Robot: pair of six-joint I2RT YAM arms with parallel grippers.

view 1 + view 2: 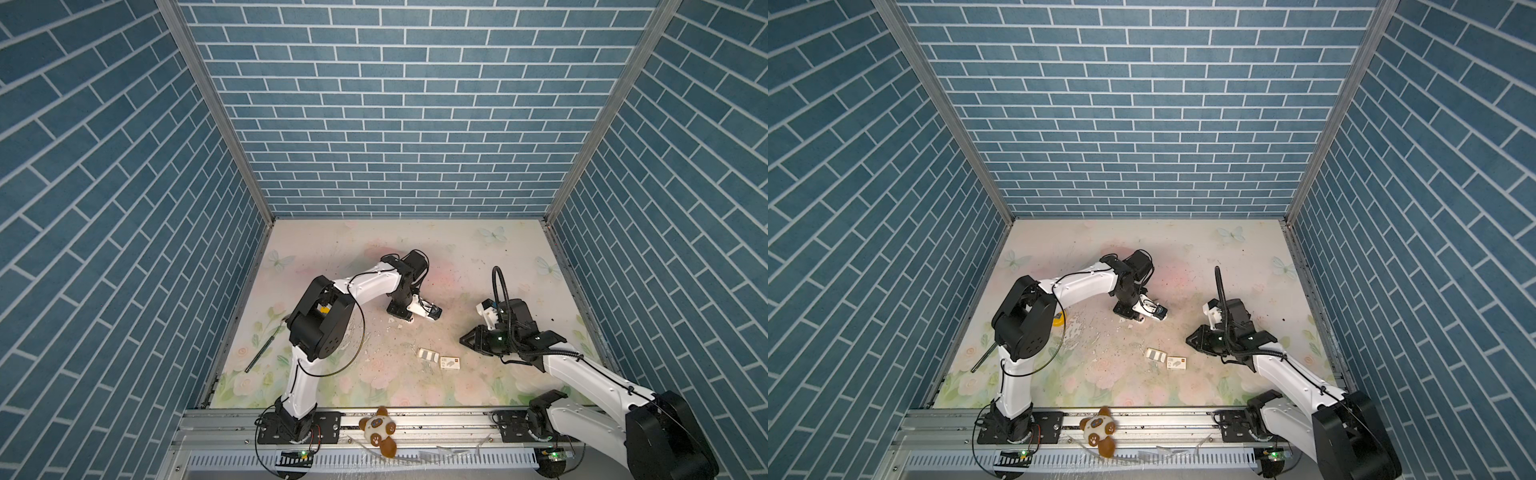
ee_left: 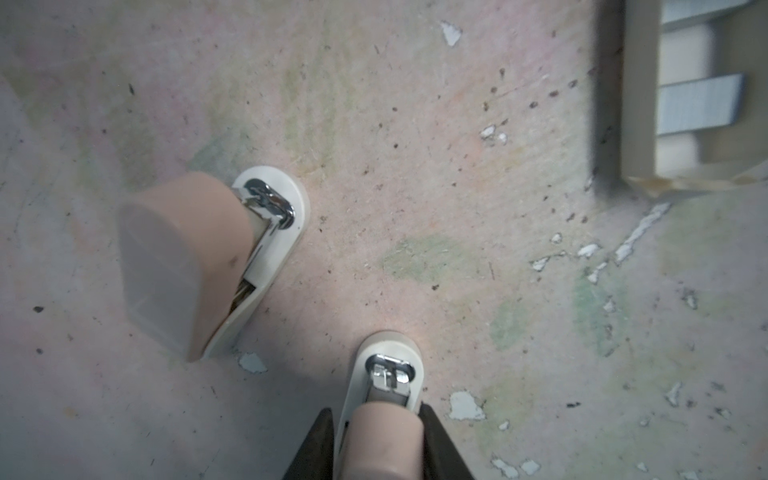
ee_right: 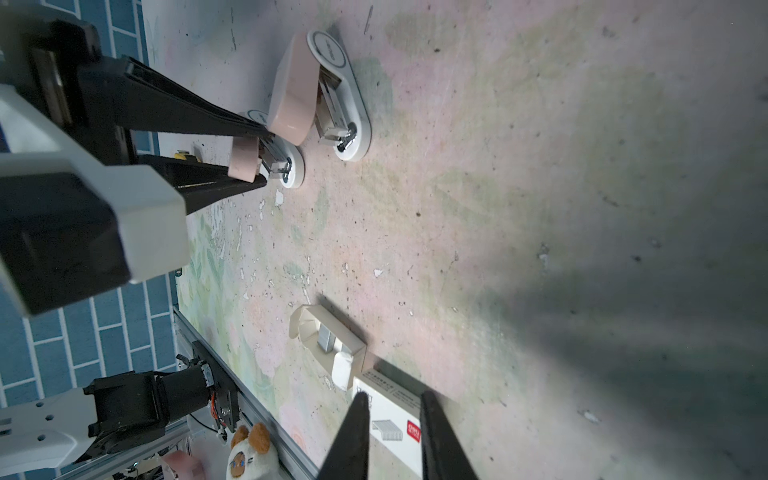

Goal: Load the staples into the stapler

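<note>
Two pink-and-white staplers lie on the floral mat. My left gripper (image 2: 376, 411) is shut on the smaller stapler (image 2: 390, 370), one black finger on each side of its pink top (image 3: 245, 162). Just beside it lies the larger stapler (image 3: 320, 95), also (image 2: 208, 257), with its pink top lifted off the metal magazine. The staples (image 2: 698, 106) are silvery strips in an open white tray, seen in both top views (image 1: 429, 354) (image 1: 1155, 354). The printed white sleeve (image 1: 451, 363) lies next to the tray. My right gripper (image 3: 395, 399) hovers above the sleeve (image 3: 390, 432), slightly open and empty.
A yellow tape measure (image 1: 1059, 319) lies by the left arm's elbow. A dark rod (image 1: 262, 347) lies near the left wall. A plush toy (image 1: 378, 428) sits on the front rail. Blue brick walls close in the mat on three sides.
</note>
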